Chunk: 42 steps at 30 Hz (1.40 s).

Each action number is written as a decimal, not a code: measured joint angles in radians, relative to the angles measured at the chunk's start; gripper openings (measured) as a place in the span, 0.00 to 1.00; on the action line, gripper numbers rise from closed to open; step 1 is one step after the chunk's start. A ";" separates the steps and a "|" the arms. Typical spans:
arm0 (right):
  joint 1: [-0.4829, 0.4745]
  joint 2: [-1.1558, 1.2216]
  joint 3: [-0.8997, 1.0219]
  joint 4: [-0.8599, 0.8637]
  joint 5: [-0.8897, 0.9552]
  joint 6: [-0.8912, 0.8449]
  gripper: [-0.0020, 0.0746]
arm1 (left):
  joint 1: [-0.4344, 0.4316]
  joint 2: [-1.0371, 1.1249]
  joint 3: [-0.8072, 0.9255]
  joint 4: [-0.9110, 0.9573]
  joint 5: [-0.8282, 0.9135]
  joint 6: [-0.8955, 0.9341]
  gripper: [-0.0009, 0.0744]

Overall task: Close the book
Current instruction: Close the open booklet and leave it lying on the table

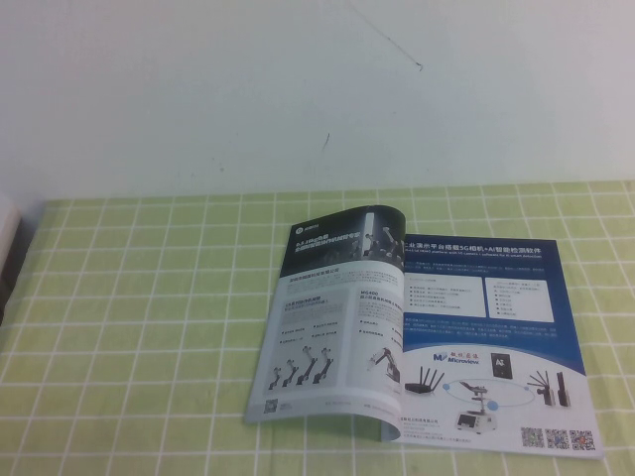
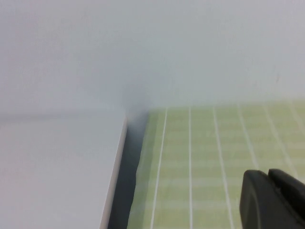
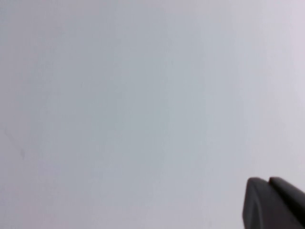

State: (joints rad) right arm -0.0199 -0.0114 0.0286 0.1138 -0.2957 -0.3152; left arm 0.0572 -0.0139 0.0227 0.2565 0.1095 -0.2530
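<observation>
On the green-and-white checked tablecloth point(image 1: 139, 327), right of centre and toward the near edge, a magazine point(image 1: 427, 327) lies open, face up. Its spine runs from far to near. Left-hand page point(image 1: 332, 327): not flat; it arches up off the cloth and curls over at its near corner. It is pale grey, with a black header band, small pictures of robot arms and a code square low down. Right-hand page point(image 1: 496, 317): lies flat, deep blue, with white text boxes, pictures of routers and a row of code squares at the near right corner. A plain pale wall point(image 1: 298, 89) stands behind the table.

Neither arm shows from the raised camera.

Left gripper point(image 2: 268, 179): seen only by its own wrist camera, above the checked cloth at its edge, near a white panel point(image 2: 57, 171) with a dark gap between panel and cloth. Its two dark fingers point(image 2: 255, 195) sit pressed together with only a thin seam between them, holding nothing.

Right gripper point(image 3: 268, 183): seen against blank pale wall only. Its tips likewise meet at a seam and hold nothing.
</observation>
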 joint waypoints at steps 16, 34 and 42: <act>0.000 0.000 0.000 0.126 -0.535 0.105 0.02 | 0.000 0.000 0.000 0.061 -0.908 0.017 0.01; 0.000 0.318 -0.499 0.267 0.844 -0.152 0.02 | 0.000 0.000 0.000 0.221 -0.949 -0.126 0.01; 0.000 0.631 -0.500 0.513 0.989 -0.604 0.02 | 0.000 0.000 -0.167 0.228 -0.322 -0.495 0.01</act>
State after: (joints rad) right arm -0.0199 0.6199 -0.4715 0.6270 0.6931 -0.9187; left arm 0.0572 -0.0139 -0.1442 0.4845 -0.2126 -0.7482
